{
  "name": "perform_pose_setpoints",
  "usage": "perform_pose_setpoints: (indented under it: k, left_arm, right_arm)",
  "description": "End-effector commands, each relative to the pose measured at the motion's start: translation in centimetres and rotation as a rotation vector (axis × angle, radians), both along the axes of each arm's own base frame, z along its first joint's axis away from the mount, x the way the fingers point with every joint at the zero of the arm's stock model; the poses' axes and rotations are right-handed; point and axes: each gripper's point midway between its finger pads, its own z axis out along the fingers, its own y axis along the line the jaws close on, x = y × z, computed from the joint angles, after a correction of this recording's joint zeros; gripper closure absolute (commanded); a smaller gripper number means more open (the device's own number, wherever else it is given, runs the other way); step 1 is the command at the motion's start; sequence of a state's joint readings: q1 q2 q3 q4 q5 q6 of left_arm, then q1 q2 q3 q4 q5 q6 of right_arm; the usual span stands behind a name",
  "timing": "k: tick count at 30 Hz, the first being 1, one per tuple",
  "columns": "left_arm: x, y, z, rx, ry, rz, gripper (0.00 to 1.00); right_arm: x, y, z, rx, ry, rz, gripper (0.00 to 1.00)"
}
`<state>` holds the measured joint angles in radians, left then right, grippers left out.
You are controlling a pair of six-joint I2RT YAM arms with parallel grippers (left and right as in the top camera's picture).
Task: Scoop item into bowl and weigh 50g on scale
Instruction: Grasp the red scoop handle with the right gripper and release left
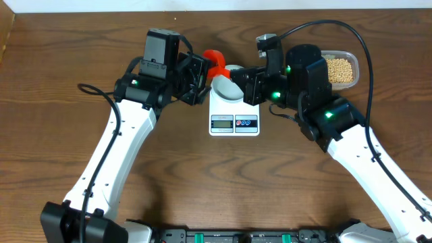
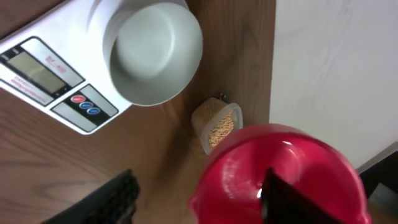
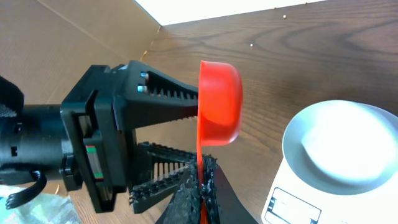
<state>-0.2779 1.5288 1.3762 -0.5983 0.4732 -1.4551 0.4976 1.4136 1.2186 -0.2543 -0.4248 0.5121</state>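
Note:
The pale bowl (image 1: 226,89) sits empty on the white scale (image 1: 234,123); both also show in the left wrist view, bowl (image 2: 152,53) and scale (image 2: 43,68), and in the right wrist view, bowl (image 3: 342,143) and scale (image 3: 292,202). The tan beans (image 1: 339,67) lie in a clear tub (image 2: 217,124) at the far right. My right gripper (image 3: 202,186) is shut on the thin handle of a red scoop (image 3: 219,102), held on its side left of the bowl. My left gripper (image 2: 199,199) is open at the scoop's cup (image 2: 280,174), its upper finger touching it. No beans show in the scoop.
The table's back edge and a pale wall (image 2: 336,74) lie just behind the tub. A cardboard panel (image 3: 74,37) stands at the far left. Both arms (image 1: 121,135) crowd the space above the scale's back half.

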Motion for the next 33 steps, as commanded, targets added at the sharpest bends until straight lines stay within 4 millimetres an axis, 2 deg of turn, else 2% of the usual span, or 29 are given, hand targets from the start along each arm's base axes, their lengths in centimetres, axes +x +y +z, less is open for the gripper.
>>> perform_pose_setpoints:
  k: [1, 4, 8, 10, 13, 17, 22, 28, 29, 33]
  left_arm:
    - [-0.3, -0.2, 0.8, 0.008, -0.032, -0.03, 0.3]
    - [-0.2, -0.1, 0.8, 0.035, -0.063, -0.065, 0.29]
    - [0.3, 0.8, 0.5, 0.172, -0.17, -0.143, 0.29]
    - [0.5, 1.1, 0.4, 0.244, -0.233, -0.211, 0.29]
    - [0.5, 1.1, 0.4, 0.322, -0.313, -0.315, 0.22]
    - [0.2, 1.2, 0.1, 0.46, -0.443, -0.512, 0.22]
    - [-0.6, 1.4, -0.7, 0.532, -0.477, -0.635, 0.22]
    - [-1.1, 1.5, -1.5, 0.56, -0.484, -0.691, 0.22]
    - [-1.1, 1.5, -1.7, 0.561, -0.482, -0.695, 0.23]
    - [-1.9, 1.4, -2.9, 0.568, -0.462, -0.735, 0.47]
  right_arm:
    - [1.1, -1.0, 0.0, -0.01, 0.01, -0.064, 0.99]
    - [1.8, -2.4, -0.7, -0.028, 0.041, -0.121, 0.99]
    - [2.5, -4.2, -1.4, -0.046, 0.068, -0.162, 0.99]
    - [2.7, -5.0, -1.8, -0.065, 0.071, -0.172, 0.99]
    - [2.8, -6.5, -2.6, -0.097, 0.095, -0.191, 0.99]
    - [2.6, -8.7, -3.8, -0.149, 0.128, -0.197, 0.99]
    - [2.3, -10.2, -3.5, -0.164, 0.114, -0.177, 0.99]
    - [2.4, -11.4, -2.7, -0.168, 0.075, -0.174, 0.99]
    - [2.4, -11.4, -2.6, -0.171, 0.069, -0.173, 0.99]
    - [2.4, -11.9, -2.7, -0.186, 0.062, -0.172, 0.99]
